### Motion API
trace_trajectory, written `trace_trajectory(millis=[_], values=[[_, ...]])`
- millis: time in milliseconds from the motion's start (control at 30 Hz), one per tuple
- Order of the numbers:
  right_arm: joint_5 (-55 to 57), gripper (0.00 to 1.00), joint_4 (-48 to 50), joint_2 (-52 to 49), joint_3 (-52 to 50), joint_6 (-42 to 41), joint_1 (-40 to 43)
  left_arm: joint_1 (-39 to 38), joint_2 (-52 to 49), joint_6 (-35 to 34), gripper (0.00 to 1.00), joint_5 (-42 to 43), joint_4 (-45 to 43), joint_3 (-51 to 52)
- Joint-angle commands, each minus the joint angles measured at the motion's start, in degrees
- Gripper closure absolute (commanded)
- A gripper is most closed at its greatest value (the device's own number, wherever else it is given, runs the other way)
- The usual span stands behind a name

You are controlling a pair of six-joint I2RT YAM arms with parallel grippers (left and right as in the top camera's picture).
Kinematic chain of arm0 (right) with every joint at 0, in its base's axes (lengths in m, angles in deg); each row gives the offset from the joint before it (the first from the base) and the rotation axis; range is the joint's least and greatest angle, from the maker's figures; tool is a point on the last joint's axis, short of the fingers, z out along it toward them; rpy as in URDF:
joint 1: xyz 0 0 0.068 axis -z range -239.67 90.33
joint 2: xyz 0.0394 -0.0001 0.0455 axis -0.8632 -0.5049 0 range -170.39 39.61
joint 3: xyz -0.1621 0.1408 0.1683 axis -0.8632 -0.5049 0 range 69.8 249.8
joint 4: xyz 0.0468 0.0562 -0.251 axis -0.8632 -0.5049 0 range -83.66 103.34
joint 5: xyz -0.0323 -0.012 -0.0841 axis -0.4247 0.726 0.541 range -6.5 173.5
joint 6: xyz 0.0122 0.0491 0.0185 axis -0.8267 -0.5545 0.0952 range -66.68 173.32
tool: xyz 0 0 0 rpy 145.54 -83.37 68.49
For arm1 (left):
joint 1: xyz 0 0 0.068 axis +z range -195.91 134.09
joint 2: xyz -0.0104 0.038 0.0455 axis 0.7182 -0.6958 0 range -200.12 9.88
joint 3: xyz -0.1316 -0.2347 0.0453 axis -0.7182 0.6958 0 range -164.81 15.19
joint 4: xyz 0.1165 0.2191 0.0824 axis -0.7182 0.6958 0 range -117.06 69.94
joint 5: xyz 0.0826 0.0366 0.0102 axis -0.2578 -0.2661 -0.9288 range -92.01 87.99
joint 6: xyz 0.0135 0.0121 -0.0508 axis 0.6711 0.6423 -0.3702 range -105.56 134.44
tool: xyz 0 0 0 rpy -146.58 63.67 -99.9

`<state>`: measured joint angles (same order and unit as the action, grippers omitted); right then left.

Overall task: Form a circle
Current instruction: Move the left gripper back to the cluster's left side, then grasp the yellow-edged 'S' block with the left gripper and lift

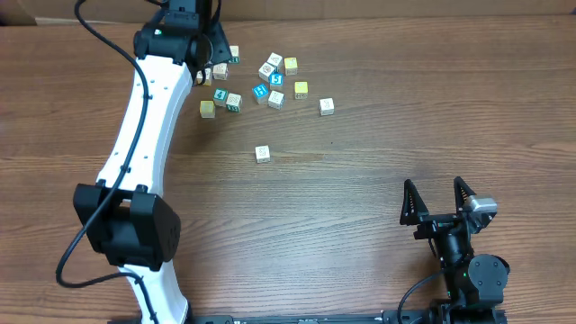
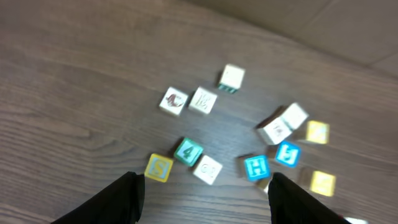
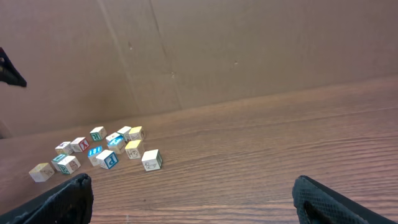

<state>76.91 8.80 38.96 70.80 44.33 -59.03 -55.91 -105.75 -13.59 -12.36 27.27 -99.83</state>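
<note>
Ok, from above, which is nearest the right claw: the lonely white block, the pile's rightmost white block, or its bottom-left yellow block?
From the right claw:
1. Rightmost white block, at the right edge of the pile.
2. Lonely white block, alone below the pile.
3. Bottom-left yellow block, at the pile's far corner.

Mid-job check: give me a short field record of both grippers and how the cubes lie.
left gripper: open, empty, above the cubes at the far side of the table
right gripper: open, empty, at the near right, far from the cubes
letter cubes: loose scatter, white, yellow, blue and teal faces
circle: not yet formed
lone cube: white, apart from the rest, toward the near side
cubes nearest the left fingers: teal 4 cube, with a yellow cube and a white cube beside it
</note>
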Motion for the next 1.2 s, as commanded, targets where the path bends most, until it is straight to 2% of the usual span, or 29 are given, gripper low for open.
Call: trace_trajectory(millis=[0,167,333,633,833,1000,1167], values=[[0.52,0.0,0.31,0.48,-0.55,-0.2,-0.31,0.63,-5.49,1.09,0.39,-0.59,1.6,0.24],[0.52,0.0,0.31,0.48,-0.55,-0.2,-0.31,2.27,-10.64,1.36,0.41,-0.57,4.87,0.24],[0.52,0.0,0.31,0.48,-0.55,-0.2,-0.31,4.26,-14.6,4.28,0.38,0.33,7.06,0.24],[0.52,0.0,0.31,0.48,-0.55,-0.2,-0.31,5.77,-19.32,15.67,0.31,7.23,6.23,0.28],[0.52,0.0,0.31,0.48,-0.55,-0.2,-0.31,5.77,-20.24,18.67,0.3,7.26,5.18,0.28],[0.52,0.0,0.31,0.48,-0.55,-0.2,-0.31,5.77,-20.81,18.86,0.34,7.19,4.13,0.31],[0.52,0.0,0.31,0.48,-0.55,-0.2,-0.31,5.79,-22.53,18.84,0.45,7.19,3.63,0.33]])
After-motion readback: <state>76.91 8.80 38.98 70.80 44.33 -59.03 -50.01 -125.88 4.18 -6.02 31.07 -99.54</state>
